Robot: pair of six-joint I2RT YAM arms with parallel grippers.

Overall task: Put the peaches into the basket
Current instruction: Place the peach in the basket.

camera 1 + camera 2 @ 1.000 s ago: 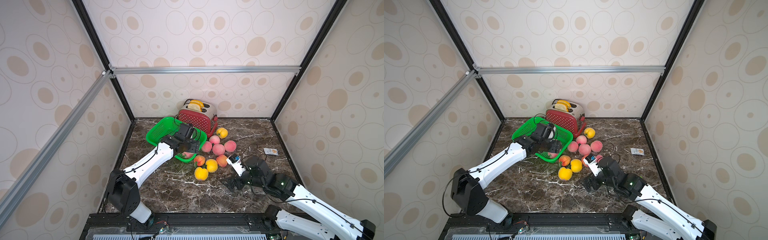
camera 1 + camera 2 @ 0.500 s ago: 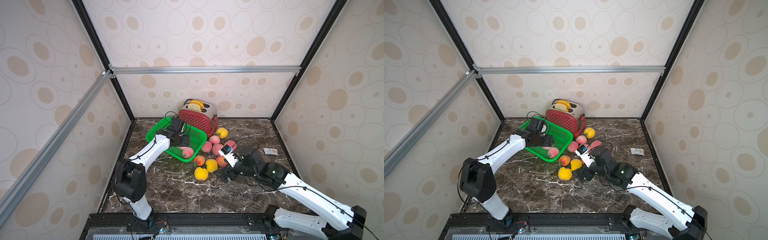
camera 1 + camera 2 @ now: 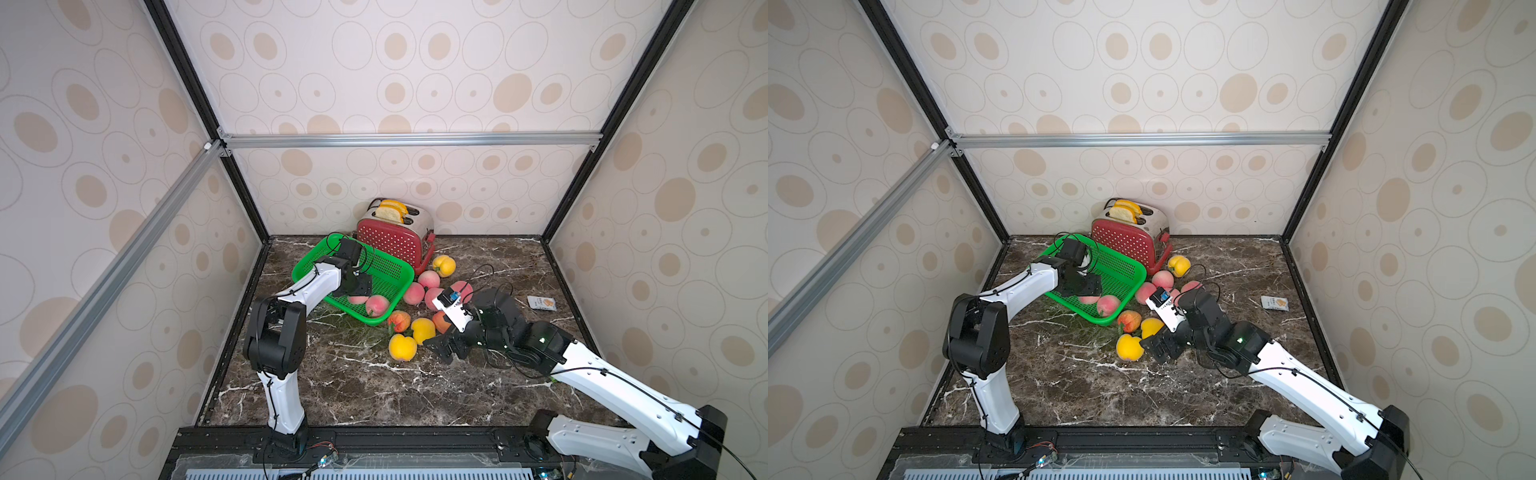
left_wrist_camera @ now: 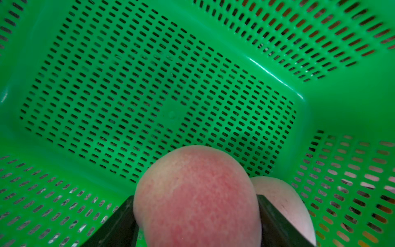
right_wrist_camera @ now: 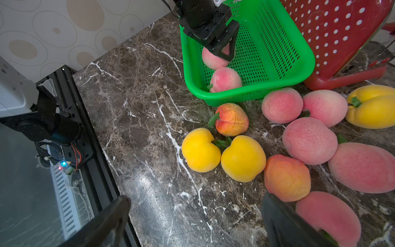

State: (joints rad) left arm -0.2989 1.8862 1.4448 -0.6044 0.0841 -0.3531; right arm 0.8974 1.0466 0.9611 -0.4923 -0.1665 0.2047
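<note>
Black left pincer (image 4: 195,213): clamped on a pink peach (image 4: 192,181), held low inside the green basket (image 4: 149,85), apparently for setting down; a second peach (image 4: 284,203) lies just beside it against the basket wall. Black right pincer (image 5: 196,216): jaws wide apart, empty, poised over the marble table (image 5: 139,107); yellow peaches (image 5: 201,149) just ahead, probably the next pick; loose pink peaches (image 5: 310,141) beyond, toward the red toaster (image 5: 342,42)
</note>
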